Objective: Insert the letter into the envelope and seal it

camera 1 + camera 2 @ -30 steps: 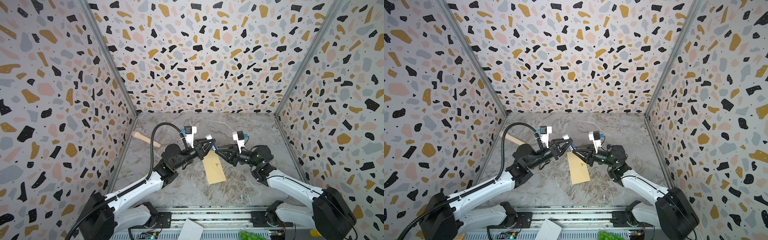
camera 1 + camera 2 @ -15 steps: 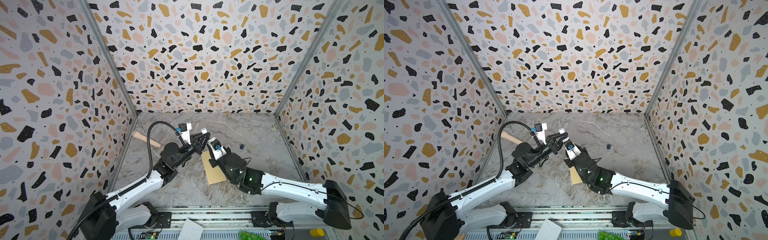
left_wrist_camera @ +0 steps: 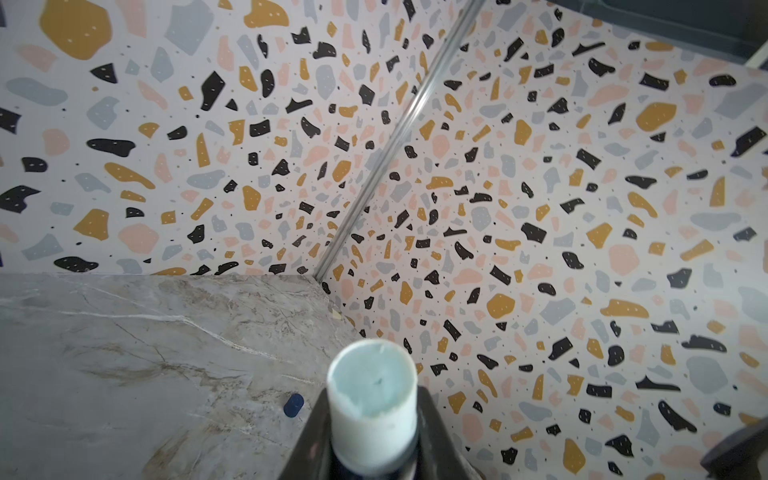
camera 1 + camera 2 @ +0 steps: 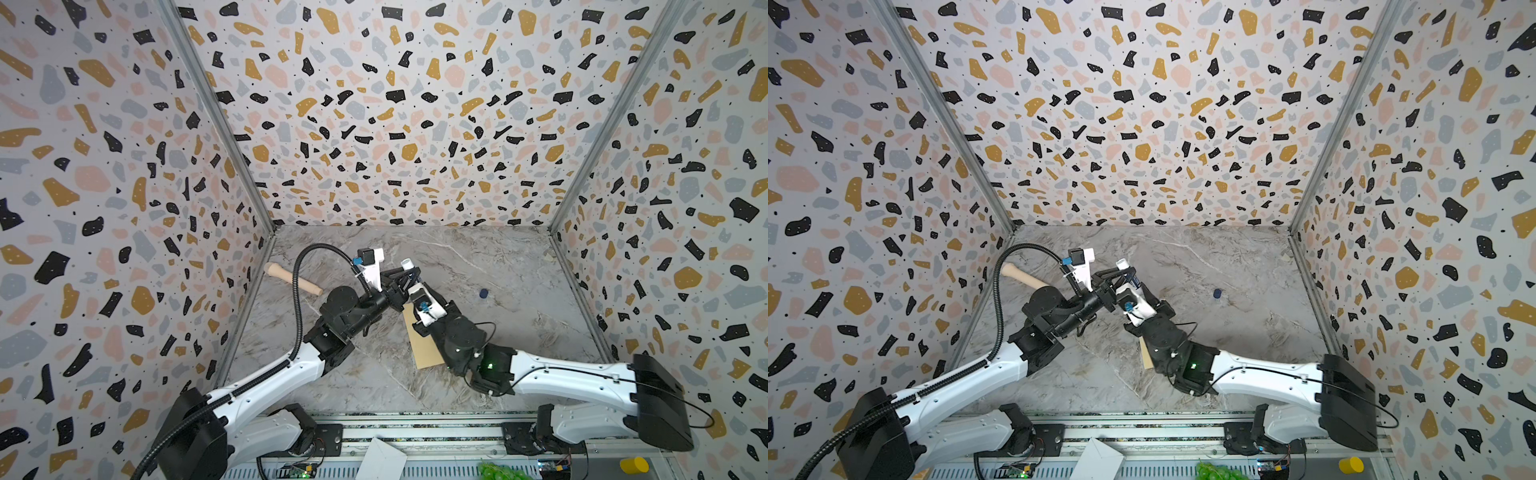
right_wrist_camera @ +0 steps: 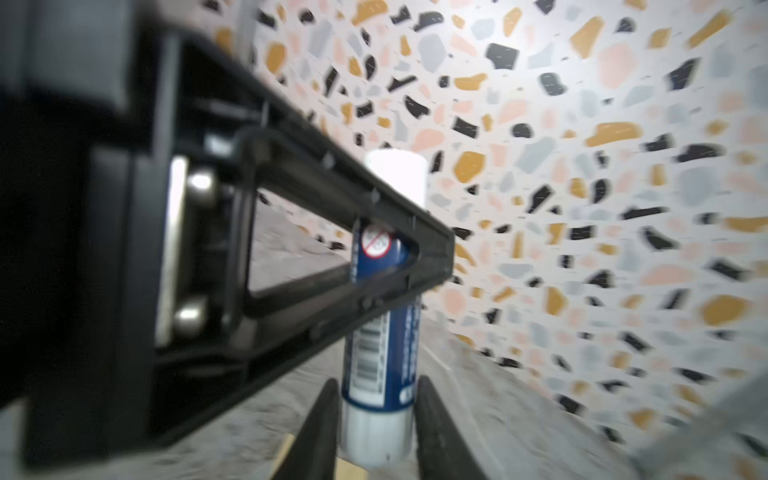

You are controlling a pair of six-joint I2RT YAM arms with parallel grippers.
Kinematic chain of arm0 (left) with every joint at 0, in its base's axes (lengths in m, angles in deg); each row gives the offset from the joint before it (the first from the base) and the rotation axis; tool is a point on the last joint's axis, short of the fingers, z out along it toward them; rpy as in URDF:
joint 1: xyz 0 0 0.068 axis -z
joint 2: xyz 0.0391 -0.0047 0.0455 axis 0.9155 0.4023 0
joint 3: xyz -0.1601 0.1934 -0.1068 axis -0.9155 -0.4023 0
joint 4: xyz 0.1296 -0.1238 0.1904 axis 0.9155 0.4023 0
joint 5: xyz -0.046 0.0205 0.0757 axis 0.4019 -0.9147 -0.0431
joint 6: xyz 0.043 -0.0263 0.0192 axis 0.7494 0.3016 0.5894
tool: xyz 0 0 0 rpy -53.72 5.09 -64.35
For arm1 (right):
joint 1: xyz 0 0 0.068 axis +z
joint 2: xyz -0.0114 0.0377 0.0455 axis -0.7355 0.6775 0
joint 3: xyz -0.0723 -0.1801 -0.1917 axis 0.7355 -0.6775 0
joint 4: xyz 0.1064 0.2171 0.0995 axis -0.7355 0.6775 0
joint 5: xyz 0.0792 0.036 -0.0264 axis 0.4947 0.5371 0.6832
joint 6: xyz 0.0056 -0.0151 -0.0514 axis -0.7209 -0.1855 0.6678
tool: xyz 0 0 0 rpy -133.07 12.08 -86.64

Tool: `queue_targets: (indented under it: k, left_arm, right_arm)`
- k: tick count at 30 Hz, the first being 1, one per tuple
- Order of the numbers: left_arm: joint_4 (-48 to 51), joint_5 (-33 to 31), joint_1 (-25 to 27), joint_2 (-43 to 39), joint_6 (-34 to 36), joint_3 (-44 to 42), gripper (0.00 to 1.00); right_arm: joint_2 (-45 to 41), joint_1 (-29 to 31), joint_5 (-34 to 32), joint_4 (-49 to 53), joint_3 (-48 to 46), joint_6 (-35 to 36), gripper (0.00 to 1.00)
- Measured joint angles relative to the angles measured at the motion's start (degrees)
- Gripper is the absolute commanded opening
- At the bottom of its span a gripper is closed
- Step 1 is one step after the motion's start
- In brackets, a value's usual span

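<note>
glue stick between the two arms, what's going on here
The left gripper is holding an uncapped glue stick up above the table. The right gripper has a finger on either side of the stick's white base; whether it is pinching is unclear. The tan envelope lies flat on the table beneath the arms, partly hidden by the right arm. A small dark blue piece, probably the cap, lies off to the side. The letter isn't in view.

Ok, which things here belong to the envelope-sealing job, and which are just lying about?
Job: envelope; glue stick, in the left gripper; blue cap, probably the glue's. The letter is not in view.
Lying about: wooden stick; white paper piece, green bunch and yellow object by the front rail.
</note>
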Motion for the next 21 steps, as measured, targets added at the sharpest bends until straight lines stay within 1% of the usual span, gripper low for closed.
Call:
queue_targets:
  k: [3, 6, 9, 12, 14, 18, 21]
  left_arm:
    - [-0.4, 1.7, 1.0, -1.9, 4.8, -1.7, 0.0]
    - [-0.8, 2.0, 1.4, -4.5, 9.9, -5.1, 0.0]
    - [-0.1, 1.9, 1.3, -5.9, 15.3, -6.7, 0.0]
    - [0.1, 2.1, 1.3, -6.6, 20.7, -6.8, 0.0]
    - [-0.2, 2.4, 1.3, -7.0, 23.8, -7.1, 0.0]
    - [-1.0, 2.4, 1.3, -8.1, 27.9, -8.9, 0.0]
    - [-1.2, 2.5, 1.3, -8.2, 29.3, -9.7, 0.0]
  right_arm:
    - [-8.3, -6.0, 16.7, 2.5, -4.8, -6.0, 0.71]
    - [-14.1, -10.8, 29.9, 3.2, -9.3, -10.4, 0.77]
    - [-18.3, -14.6, 39.9, 3.6, -12.7, -13.4, 0.8]
    - [-21.2, -16.8, 47.5, 3.3, -15.6, -15.8, 0.81]
    - [-22.4, -17.8, 51.1, 3.1, -17.2, -16.9, 0.81]
    - [-23.5, -19.2, 56.1, 2.0, -19.8, -18.5, 0.8]
    - [-23.4, -19.9, 58.6, 1.5, -20.4, -19.5, 0.8]
